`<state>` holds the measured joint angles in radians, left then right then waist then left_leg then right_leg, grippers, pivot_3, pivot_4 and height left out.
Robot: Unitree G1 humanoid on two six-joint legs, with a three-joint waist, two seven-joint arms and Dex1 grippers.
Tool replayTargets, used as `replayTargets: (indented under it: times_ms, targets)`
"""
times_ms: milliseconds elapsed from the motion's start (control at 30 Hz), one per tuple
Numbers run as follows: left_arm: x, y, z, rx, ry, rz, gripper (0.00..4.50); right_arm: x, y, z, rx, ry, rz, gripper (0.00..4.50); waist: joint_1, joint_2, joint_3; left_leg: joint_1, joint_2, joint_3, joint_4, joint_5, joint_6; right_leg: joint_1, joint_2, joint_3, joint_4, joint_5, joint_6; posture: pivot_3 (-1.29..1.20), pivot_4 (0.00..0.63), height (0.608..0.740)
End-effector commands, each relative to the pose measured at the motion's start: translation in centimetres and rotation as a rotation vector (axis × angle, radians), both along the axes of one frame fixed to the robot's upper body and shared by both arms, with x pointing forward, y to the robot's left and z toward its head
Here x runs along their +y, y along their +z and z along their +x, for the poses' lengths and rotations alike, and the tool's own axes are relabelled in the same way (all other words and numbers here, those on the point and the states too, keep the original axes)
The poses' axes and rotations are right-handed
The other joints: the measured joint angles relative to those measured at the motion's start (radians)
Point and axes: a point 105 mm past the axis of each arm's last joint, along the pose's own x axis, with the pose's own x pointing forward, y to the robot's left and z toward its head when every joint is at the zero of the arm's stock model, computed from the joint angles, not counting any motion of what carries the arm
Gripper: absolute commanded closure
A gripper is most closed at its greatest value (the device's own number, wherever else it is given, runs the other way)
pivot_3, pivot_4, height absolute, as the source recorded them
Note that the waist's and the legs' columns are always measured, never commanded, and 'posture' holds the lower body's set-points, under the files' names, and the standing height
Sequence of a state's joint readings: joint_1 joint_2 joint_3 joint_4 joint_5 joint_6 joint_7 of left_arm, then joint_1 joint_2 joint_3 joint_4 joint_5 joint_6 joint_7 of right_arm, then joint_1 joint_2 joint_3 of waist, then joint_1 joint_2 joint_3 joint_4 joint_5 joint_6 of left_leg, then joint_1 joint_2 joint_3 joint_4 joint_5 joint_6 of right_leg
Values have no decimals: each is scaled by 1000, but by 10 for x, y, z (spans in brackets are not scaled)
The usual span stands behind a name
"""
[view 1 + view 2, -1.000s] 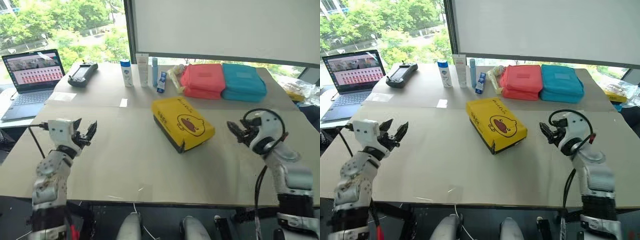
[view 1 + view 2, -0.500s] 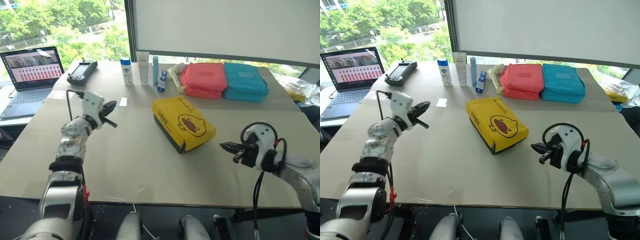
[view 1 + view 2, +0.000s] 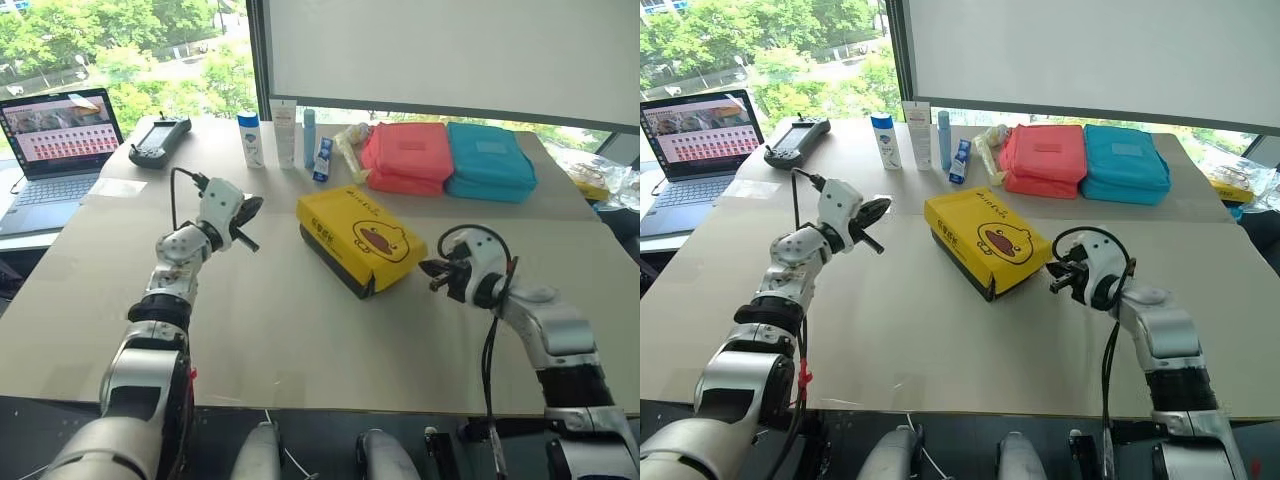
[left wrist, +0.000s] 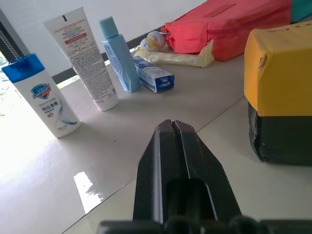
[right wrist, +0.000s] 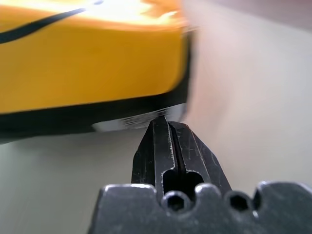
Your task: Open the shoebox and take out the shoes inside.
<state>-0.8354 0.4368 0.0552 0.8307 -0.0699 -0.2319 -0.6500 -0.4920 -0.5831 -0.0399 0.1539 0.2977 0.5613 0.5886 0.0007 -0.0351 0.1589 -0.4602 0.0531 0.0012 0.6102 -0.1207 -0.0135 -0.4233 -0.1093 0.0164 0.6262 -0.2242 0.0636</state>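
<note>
Office or lab test room: big plain table by a window onto trees, blind down, open laptop with a grid on screen, handheld controller, staged props such as toiletry bottles and zip pouches.

We see bare desk on the near side of the shoebox and to both its sides. Behind it, a row of bottles, tubes and two pouches blocks the way. The laptop stands far left, well apart.
</note>
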Motion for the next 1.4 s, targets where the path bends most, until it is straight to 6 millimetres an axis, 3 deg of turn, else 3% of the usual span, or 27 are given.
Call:
replayTargets:
  times_ms: [33, 200, 433, 533, 667, 900, 1000, 1233, 1400]
  targets:
    - [8, 23, -8, -65, 5, -23, 4497, 0, 24, 25, -125, -11, -8, 4461, -4, 0, 1, 0, 0, 0, 0, 0, 0, 0, 0, 0, 0, 0, 0, 0, 150, 715]
    - [17, 25, -16, -58, 28, -10, 4497, 14, 26, 51, -166, -1, 5, 4461, -13, 1, 1, 1, 0, -1, 0, 2, -2, 0, 0, 0, 2, 0, 0, 0, 150, 715]
    - [25, 30, -20, -63, 60, 0, 4497, 40, 19, 63, -177, 49, 56, 4461, -18, 1, 1, 1, 0, -1, 0, 3, -1, 1, 0, 0, 3, 2, -3, 0, 150, 715]
    - [27, 28, -22, -60, 70, 7, 4497, 59, 19, 55, -145, 182, 112, 4461, -25, 2, 2, 1, 0, -1, 0, 3, -1, 1, 0, 0, 4, 2, -3, 0, 150, 715]
    - [33, 25, -26, -53, 93, 14, 4497, 94, 24, 16, -47, 497, 187, 4461, -34, 3, 2, 1, 0, -1, 0, 3, -1, 1, 1, 0, 5, 2, -3, 0, 150, 715]
    - [47, 22, -32, -41, 136, 23, 4497, 97, 33, -25, 46, 636, 174, 4461, -29, 5, 4, 1, 0, -2, 0, 3, -1, 0, 1, 0, 6, 2, -3, 0, 150, 715]
    - [48, 21, -34, -37, 141, 23, 4497, 86, 31, -13, 31, 551, 108, 4461, -23, 5, 4, 2, 0, -2, 0, 3, -1, 0, 1, 0, 6, 2, -3, 0, 150, 715]
    - [30, 6, -43, 6, 99, 4, 4497, 70, 34, 62, -131, 194, -47, 4461, -23, 6, 5, 3, 0, -1, -2, 8, -9, -1, 1, 0, 5, 4, 0, 0, 150, 715]
    - [26, -2, -64, 52, 83, -10, 4497, 116, 47, 74, -195, 290, -33, 4461, -26, 7, 6, 2, 0, -1, -4, 12, -7, -1, 1, 0, 5, 5, 0, 0, 150, 715]
